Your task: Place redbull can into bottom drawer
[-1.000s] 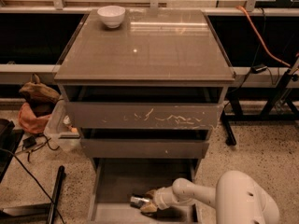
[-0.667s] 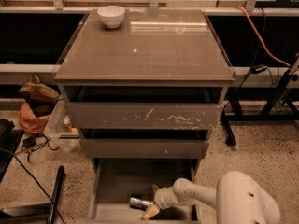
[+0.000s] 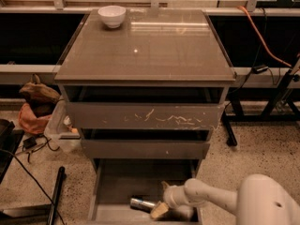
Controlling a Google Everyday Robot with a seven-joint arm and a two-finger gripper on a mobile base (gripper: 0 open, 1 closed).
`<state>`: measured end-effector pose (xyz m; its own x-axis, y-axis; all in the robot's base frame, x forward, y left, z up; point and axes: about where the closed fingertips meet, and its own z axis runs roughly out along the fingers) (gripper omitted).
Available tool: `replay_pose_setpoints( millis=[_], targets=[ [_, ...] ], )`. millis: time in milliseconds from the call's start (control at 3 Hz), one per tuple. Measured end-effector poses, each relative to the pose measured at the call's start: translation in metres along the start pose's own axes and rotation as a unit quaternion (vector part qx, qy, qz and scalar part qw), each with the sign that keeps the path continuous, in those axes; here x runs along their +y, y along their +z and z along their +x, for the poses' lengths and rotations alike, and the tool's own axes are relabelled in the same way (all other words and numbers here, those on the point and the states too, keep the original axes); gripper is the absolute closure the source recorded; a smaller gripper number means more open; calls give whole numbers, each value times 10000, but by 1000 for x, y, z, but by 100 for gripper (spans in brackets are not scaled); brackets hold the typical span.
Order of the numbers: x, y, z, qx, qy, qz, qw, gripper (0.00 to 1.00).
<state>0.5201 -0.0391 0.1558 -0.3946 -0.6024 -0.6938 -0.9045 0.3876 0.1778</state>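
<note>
The redbull can, slim and silvery, lies on its side on the floor of the open bottom drawer, near the front. My gripper reaches into the drawer from the right, with its white arm behind it. It is just right of the can's right end. The fingers stand apart, one tan fingertip in front of the can's end and the other behind it. The can rests on the drawer floor.
A white bowl stands at the cabinet top's back left. The scratched top drawer and the middle drawer are slightly open. A bag and clutter lie on the floor to the left, with a black pole. An orange cable hangs at the right.
The can still lies on the drawer floor and the gripper has shifted up a little. The fingers now stand apart around its end.
</note>
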Motion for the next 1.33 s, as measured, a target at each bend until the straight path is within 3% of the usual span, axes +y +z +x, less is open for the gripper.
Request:
replay_pose_setpoints(
  millis=[333, 667, 1000, 1333],
  targets=[
    [-17, -87, -12, -52, 62, 708, 9975, 0],
    [-20, -168, -26, 42, 88, 1254, 9921, 0],
    [-20, -259, -44, -11, 212, 1787, 9837, 0],
    [-12, -352, -60, -163, 335, 2354, 9712, 0]
  ],
)
